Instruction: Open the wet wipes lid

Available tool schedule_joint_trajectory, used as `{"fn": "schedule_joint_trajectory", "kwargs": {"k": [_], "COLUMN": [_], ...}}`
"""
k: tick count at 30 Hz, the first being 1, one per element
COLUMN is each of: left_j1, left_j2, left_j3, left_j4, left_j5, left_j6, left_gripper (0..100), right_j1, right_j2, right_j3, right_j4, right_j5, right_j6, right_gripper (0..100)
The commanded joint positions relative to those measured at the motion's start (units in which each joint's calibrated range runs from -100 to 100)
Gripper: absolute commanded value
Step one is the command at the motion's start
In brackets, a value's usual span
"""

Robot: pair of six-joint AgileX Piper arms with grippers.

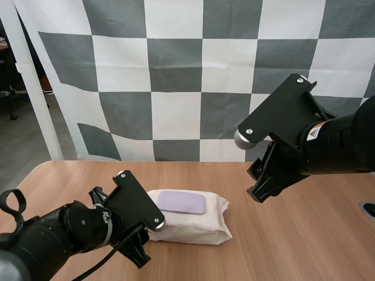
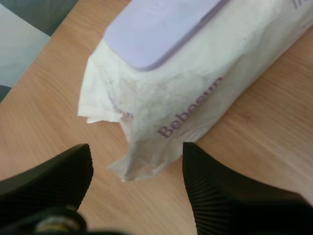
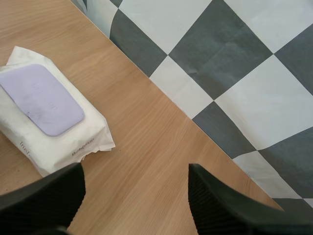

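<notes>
Wipes pack [image 1: 193,225] parallel to desk's [image 1: 304,234] back edge, lid [image 1: 181,202] up | left gripper [image 2: 137,156] wide at its end | right gripper [image 3: 137,176] wide, raised

High view: left arm's black wrist plate [image 1: 136,202] parked right in front of soft white wet wipes pack [image 1: 196,225], so pack's left end is hidden. Left wrist view: far end of pack and good chunk of flat lilac plastic lid [image 2: 156,29] chopped by frame edge; purple lettering on wrap, can't make out full word. Right wrist view: side print way too tiny to read.
</notes>
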Motion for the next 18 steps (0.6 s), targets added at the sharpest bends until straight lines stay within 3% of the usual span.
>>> {"fn": "schedule_joint_trajectory", "kwargs": {"k": [1,9,11,18], "left_j1": [0.00,0.00,0.00,0.00], "left_j2": [0.03,6.89,11.37,25.48], "left_j3": [0.92,1.38,1.38,-5.98], "left_j4": [-14.92,-35.17,-43.26,-46.38], "left_j5": [-0.56,-5.34,-6.08,-2.20], "left_j6": [14.16,31.85,39.07,39.57], "left_gripper": [87,87,87,87], "right_j1": [0.03,0.03,0.03,0.03], "right_j2": [0.32,0.59,0.59,0.51], "right_j3": [-0.05,-0.05,-0.05,-0.05], "right_j4": [-0.03,-0.03,-0.03,-0.03], "right_j5": [0.04,0.04,0.04,0.04], "right_j6": [-0.10,-0.10,-0.10,-0.38], "right_gripper": [100,100,100,100]}}
